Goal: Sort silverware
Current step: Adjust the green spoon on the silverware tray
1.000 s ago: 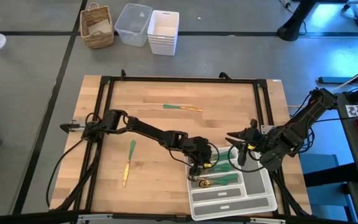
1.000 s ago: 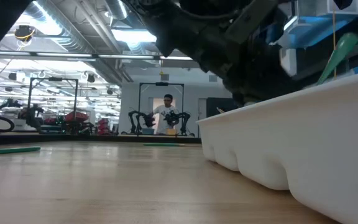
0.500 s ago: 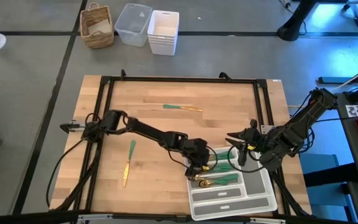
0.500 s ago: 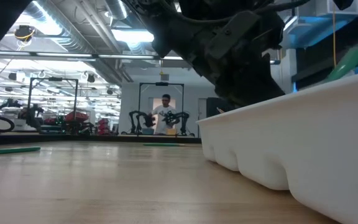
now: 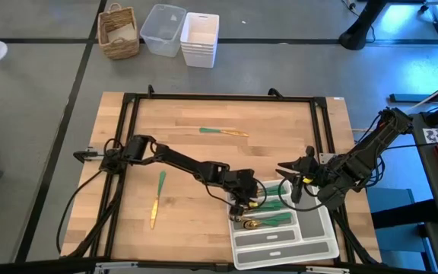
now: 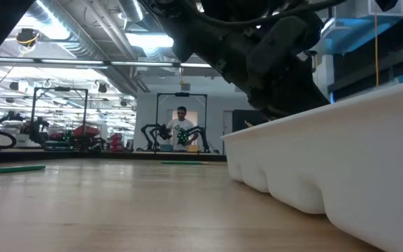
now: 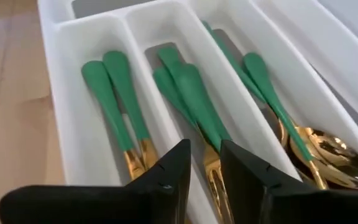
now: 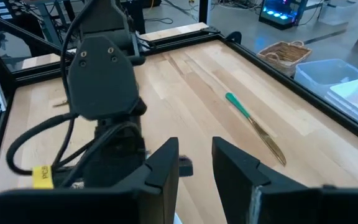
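My left gripper (image 5: 241, 202) is down in the white tray (image 5: 310, 237) at the table's near right, opening around a fork (image 7: 194, 93) with a green handle and gold head in the middle compartment. More green-handled pieces lie left (image 7: 114, 93) and right (image 7: 272, 93) of it, with gold spoon bowls (image 7: 331, 158). Two loose pieces lie flat on the table: one far (image 5: 223, 132), one near left (image 5: 157, 199). My right gripper (image 5: 292, 181) waits open and empty beside the tray's right side. My left gripper has the fork between its two fingers at the neck (image 7: 211, 169), where the green handle meets the gold metal. The fingers come from above, slanting down, and lie across the fork. The fork lies along the compartment on top of other green handles.
A black frame (image 5: 128, 106) borders the wooden table. A wicker basket (image 5: 119, 32), a clear bin (image 5: 163, 29) and white bins (image 5: 200, 38) stand on the floor past the far edge. A person (image 6: 180, 126) stands far off in the room.
The fork's green handle stood tilted above the tray's rim in the low view. It has sunk step by step and now lies below the rim. My left gripper has barely moved and is now opening.
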{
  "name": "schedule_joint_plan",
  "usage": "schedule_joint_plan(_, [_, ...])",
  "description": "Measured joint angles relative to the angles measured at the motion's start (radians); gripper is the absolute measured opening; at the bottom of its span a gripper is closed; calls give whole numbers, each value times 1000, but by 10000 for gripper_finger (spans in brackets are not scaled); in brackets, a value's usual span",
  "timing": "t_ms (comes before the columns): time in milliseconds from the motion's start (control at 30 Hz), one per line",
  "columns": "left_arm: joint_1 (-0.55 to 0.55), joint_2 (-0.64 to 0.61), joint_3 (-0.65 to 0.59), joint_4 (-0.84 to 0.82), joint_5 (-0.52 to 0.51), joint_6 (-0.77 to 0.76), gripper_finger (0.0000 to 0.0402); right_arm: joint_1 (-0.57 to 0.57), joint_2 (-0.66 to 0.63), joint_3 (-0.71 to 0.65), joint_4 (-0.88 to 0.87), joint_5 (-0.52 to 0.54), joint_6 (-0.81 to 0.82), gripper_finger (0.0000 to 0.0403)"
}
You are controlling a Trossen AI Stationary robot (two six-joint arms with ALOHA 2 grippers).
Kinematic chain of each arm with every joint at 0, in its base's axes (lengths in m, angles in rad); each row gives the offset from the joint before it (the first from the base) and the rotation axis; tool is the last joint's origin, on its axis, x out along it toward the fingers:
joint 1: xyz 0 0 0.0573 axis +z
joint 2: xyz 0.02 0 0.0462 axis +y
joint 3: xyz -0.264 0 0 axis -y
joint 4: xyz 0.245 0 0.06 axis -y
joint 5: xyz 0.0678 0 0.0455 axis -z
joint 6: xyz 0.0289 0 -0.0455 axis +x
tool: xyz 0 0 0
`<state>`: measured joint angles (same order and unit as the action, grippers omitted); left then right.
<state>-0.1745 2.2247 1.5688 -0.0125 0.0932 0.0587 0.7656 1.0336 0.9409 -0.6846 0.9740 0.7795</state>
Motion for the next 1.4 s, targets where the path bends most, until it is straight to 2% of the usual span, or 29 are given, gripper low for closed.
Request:
schedule_joint_plan(200, [-2, -69, -1, -71, 2, -40, 77, 0, 0, -1, 2, -47, 1, 98])
schedule_joint_plan(400, [-28, -179, 0, -367, 64, -49, 60, 0, 0, -29, 2, -52, 1, 98])
schedule_joint_plan(567, [-70, -189, -1, -545, 61, 13, 46, 0, 0, -39, 3, -53, 0, 98])
schedule_joint_plan(733, [-106, -185, -9, -539, 49, 62, 34, 0, 0, -39, 3, -53, 1, 98])
schedule_joint_plan(867, [-110, -173, -9, -519, 9, 53, 26, 0, 2, -39, 4, -52, 0, 98])
schedule_joint_plan(1167, [-112, -131, -8, -505, 7, 24, 10, 0, 13, -40, 8, -73, 0, 98])
schedule_joint_plan(1400, [-122, -117, -10, -363, 8, 20, 1, 0, 16, -40, 10, -78, 0, 98])
